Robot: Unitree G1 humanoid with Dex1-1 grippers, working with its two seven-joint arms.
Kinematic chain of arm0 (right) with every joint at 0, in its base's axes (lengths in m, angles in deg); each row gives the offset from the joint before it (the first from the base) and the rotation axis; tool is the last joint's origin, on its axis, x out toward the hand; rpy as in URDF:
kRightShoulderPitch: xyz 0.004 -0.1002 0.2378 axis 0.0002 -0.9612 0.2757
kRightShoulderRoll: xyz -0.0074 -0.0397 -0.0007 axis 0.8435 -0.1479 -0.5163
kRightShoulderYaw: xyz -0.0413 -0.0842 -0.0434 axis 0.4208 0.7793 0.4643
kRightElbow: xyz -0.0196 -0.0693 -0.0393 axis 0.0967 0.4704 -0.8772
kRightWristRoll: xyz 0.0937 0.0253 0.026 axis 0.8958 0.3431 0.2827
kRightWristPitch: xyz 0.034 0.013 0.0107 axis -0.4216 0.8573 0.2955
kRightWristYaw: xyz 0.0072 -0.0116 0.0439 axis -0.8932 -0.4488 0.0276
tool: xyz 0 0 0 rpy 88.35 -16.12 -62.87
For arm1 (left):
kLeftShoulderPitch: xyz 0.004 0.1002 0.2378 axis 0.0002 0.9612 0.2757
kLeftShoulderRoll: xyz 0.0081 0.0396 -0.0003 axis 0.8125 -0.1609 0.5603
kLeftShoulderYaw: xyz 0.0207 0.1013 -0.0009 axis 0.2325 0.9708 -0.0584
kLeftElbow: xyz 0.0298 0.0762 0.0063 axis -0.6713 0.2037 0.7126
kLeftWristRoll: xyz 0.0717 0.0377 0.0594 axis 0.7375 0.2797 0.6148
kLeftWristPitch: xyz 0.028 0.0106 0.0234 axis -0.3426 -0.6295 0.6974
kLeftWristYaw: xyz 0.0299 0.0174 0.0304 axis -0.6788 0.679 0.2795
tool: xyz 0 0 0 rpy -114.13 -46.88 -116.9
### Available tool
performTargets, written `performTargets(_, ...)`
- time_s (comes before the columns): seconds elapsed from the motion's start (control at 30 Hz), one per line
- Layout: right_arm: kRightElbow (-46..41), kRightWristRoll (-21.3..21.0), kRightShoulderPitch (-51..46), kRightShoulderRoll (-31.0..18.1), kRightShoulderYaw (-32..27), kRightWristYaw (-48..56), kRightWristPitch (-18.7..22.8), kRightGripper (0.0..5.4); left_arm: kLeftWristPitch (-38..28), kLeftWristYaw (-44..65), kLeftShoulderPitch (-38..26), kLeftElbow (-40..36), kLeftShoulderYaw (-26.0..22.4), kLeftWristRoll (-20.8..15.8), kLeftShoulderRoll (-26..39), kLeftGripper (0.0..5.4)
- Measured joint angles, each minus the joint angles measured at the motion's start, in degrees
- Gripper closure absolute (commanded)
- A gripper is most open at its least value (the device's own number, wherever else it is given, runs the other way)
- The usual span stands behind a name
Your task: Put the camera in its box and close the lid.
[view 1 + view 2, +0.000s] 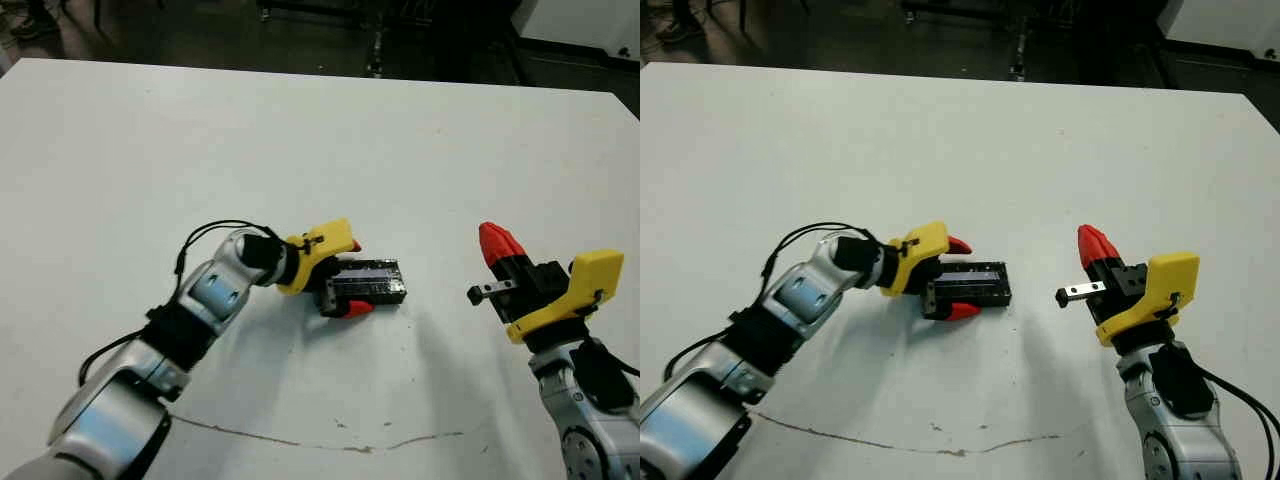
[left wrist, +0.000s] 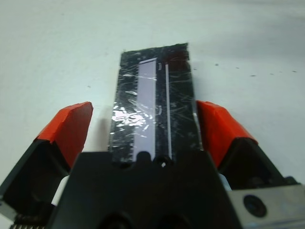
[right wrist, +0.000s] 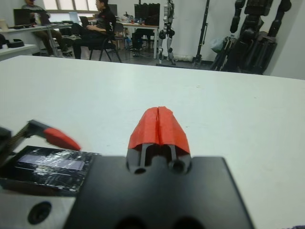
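Observation:
The closed box, a black block with a shiny, crinkly top, lies flat near the middle of the white table. My left gripper [image 1: 355, 277] is open and straddles it, one red fingertip on each long side. In the left wrist view the box [image 2: 152, 105] runs between the fingers, with a small gap only on the left side. My right gripper [image 1: 497, 243] is shut on nothing and hovers well to the right of the box, its fingertips pressed together [image 3: 158, 121]. The camera is hidden or out of view.
The table's far edge [image 1: 300, 70] borders a dark floor. A thin dark line [image 1: 330, 440] marks the tabletop near the front. In the right wrist view, seated people [image 3: 100, 24] and robots on stands [image 3: 248, 28] are far beyond the table.

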Motion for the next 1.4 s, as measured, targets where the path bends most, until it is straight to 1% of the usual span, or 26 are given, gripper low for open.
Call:
performTargets(0.1, 0.0, 0.0, 0.1, 0.0, 0.0, 0.1, 0.0, 5.40, 0.9, 1.9, 2.2, -3.1, -1.1, -1.8, 3.1, 0.01)
performTargets(0.27, 0.1, 0.0, 0.4, 0.0, 0.1, 0.2, 0.0, 5.40, 5.1, 5.4, 7.5, -10.3, -6.4, -5.9, 12.7, 0.01)
performTargets(0.43, 0.3, 0.0, 0.6, 0.0, 0.2, 0.4, 0.0, 5.40, 7.8, 6.8, 11.1, -14.9, -9.8, -7.6, 20.0, 0.01)
performTargets(0.5, 0.3, 0.0, 0.7, 0.0, 0.3, 0.4, -0.1, 5.40, 9.9, 7.1, 12.2, -16.8, -11.1, -8.3, 22.3, 0.01)
performTargets(0.6, 0.5, 0.0, 0.7, 0.0, 0.4, 0.8, -0.1, 5.40, 11.7, 7.1, 13.7, -18.1, -13.1, -8.6, 25.0, 0.01)
performTargets(0.7, 0.5, 0.0, 0.7, 0.0, 0.5, 0.9, -0.1, 5.40, 10.6, 5.2, 15.1, -17.8, -15.3, -8.6, 25.6, 0.01)
performTargets(0.77, 0.5, 0.0, 0.7, 0.0, 0.4, 0.9, -0.1, 5.40, 9.3, 2.5, 15.8, -17.5, -16.8, -8.1, 25.7, 0.01)
performTargets(0.87, 0.5, 0.0, 0.6, 0.1, 0.5, 0.9, -0.2, 5.40, 9.4, -2.2, 15.9, -17.6, -18.8, -6.4, 25.7, 0.01)
performTargets(0.9, 0.5, 0.0, 0.5, 0.1, 0.5, 0.9, -0.4, 5.40, 10.5, -4.5, 16.0, -18.2, -20.1, -6.5, 25.5, 0.01)
performTargets(0.97, 0.7, 0.0, 0.5, 0.1, 0.5, 0.9, -0.5, 5.40, 12.8, -9.3, 16.3, -20.3, -23.6, -7.9, 23.1, 0.22)
performTargets(1.0, 0.7, 0.0, 0.5, 0.1, 0.5, 0.9, -0.7, 5.40, 13.6, -12.7, 16.5, -22.3, -26.2, -9.4, 20.4, 0.31)
performTargets(1.03, 0.8, 0.0, 0.5, 0.2, 0.5, 0.9, -0.8, 5.40, 13.9, -14.5, 16.5, -23.5, -27.3, -10.7, 18.4, 0.45)
performTargets(1.1, 0.8, 0.0, 0.4, 0.2, 0.6, 0.8, -0.9, 5.40, 13.6, -19.0, 16.9, -25.8, -30.1, -14.5, 12.6, 0.69)
performTargets(1.17, 0.8, 0.0, 0.4, 0.3, 0.7, 0.8, -0.9, 5.40, 12.6, -21.6, 17.2, -28.0, -30.5, -17.7, 7.3, 1.01)
performTargets(1.23, 0.8, -0.1, 0.4, 0.3, 0.8, 0.8, -1.0, 5.40, 11.8, -23.4, 17.3, -30.6, -30.1, -19.8, 3.2, 1.27)
performTargets(1.3, 0.8, -0.1, 0.3, 0.3, 0.8, 0.8, -1.0, 5.40, 11.6, -25.0, 17.2, -32.7, -29.1, -21.2, 0.5, 1.57)
performTargets(1.4, 0.9, -0.1, 0.3, 0.3, 0.8, 0.8, -1.0, 5.40, 13.5, -27.9, 16.9, -34.6, -26.5, -23.8, -4.2, 1.99)
